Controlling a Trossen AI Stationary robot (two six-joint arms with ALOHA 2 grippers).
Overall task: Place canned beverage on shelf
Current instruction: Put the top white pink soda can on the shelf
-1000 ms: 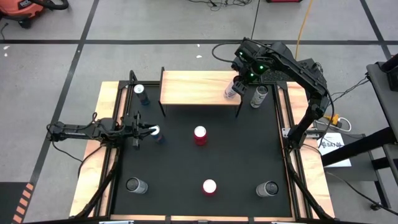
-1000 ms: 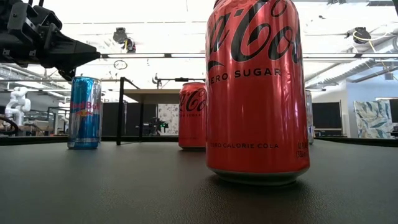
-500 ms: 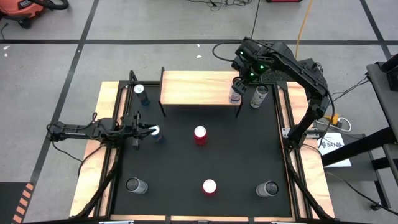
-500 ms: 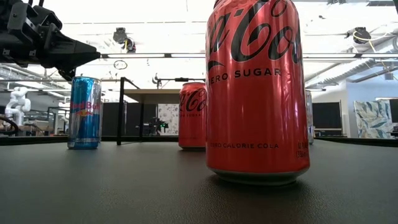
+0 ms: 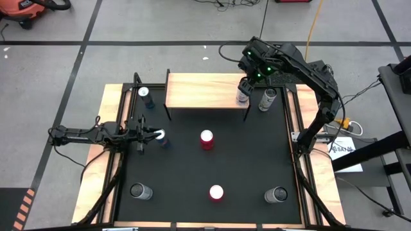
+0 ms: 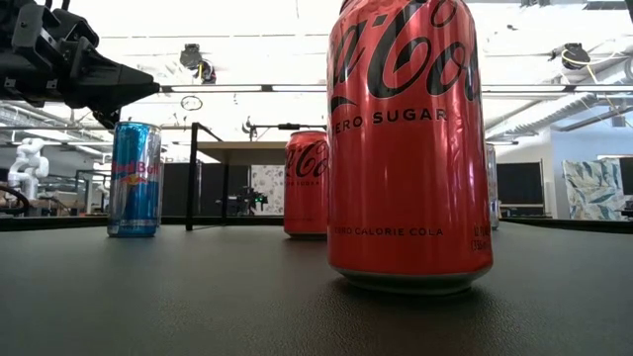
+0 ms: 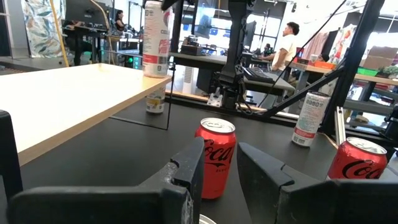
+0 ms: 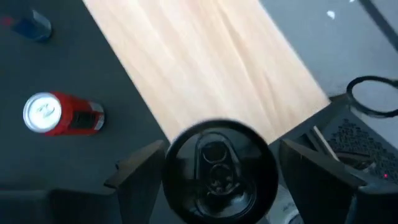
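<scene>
Light wood is the landmark here: the shelf (image 5: 204, 91) stands at the far side of the black table mat (image 5: 257, 160) on thin black legs. The can being placed (image 5: 242, 95) sits upright on the shelf's right-hand end, close to the front corner. The right gripper (image 5: 246, 87) hangs directly over it, and in the right wrist view the two fingers (image 8: 142, 171) stand wide on either side of the can top with a visible gap, so I'd call it let go, not gripped. My guess is the drop-off is basically done and the arm just needs to lift straight up without clipping the can.

The shelf holds only that one can as far as I can see. Just off its right end a grey can (image 5: 267, 99) stands on the mat, and off its left end a blue one (image 5: 146, 97). In front of the shelf are two red cola cans (image 5: 206, 139), plus more cans along the near side.

The left gripper (image 5: 153, 135) waits well in front of the shelf's left end, narrowly parted just above a small can top (image 5: 160, 135); it isn't squeezing anything.
</scene>
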